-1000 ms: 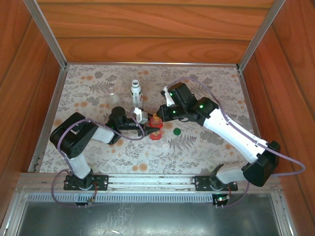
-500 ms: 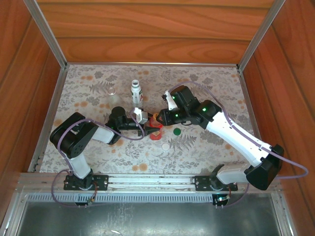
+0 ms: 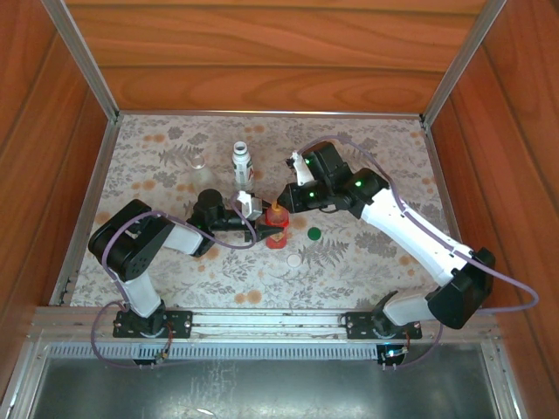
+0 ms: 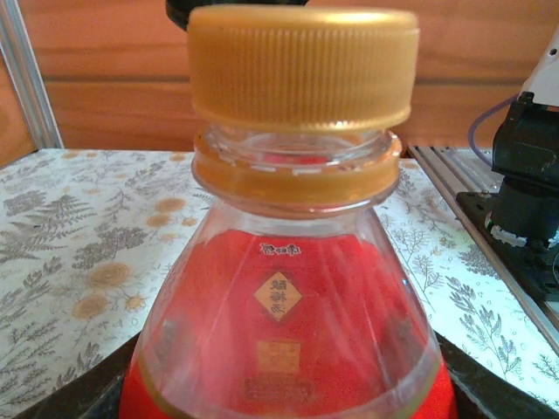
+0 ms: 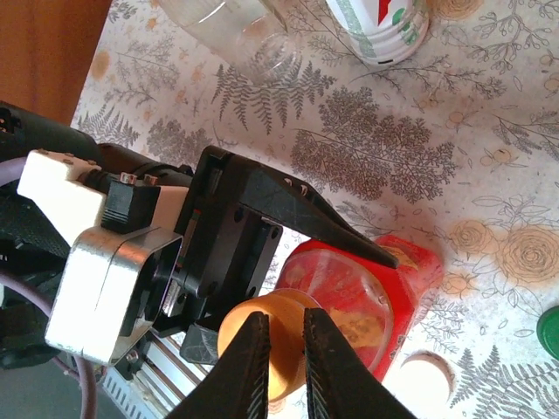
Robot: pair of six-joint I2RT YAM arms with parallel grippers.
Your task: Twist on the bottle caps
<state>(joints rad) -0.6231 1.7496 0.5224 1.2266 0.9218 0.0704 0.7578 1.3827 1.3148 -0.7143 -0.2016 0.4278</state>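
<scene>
Desk (image 3: 367,157): covered with a floral cloth; carries all the bottles and caps.
Left fingers (image 5: 306,214): reach in from the left and are closed on the red bottle's body, one on each side.
Right fingers (image 5: 253,367): drawn together with a slim gap; tips over the top of the golden-brown cap, not around it.
Red bottle (image 3: 276,232): upright at mid-desk, held between the left fingers.
White bottle (image 3: 242,164): upright, far-left of the red bottle and apart from it.
Clear bottle (image 3: 199,163): left of the white bottle; cannot tell its posture.
Golden-brown cap (image 4: 301,70): sits level on the red bottle's neck, with clear thread visible beneath its rim.
Green cap (image 3: 314,233): loose on the desk, just right of the red bottle.
White cap (image 3: 295,260): loose on the desk, near-right of the red bottle.
</scene>
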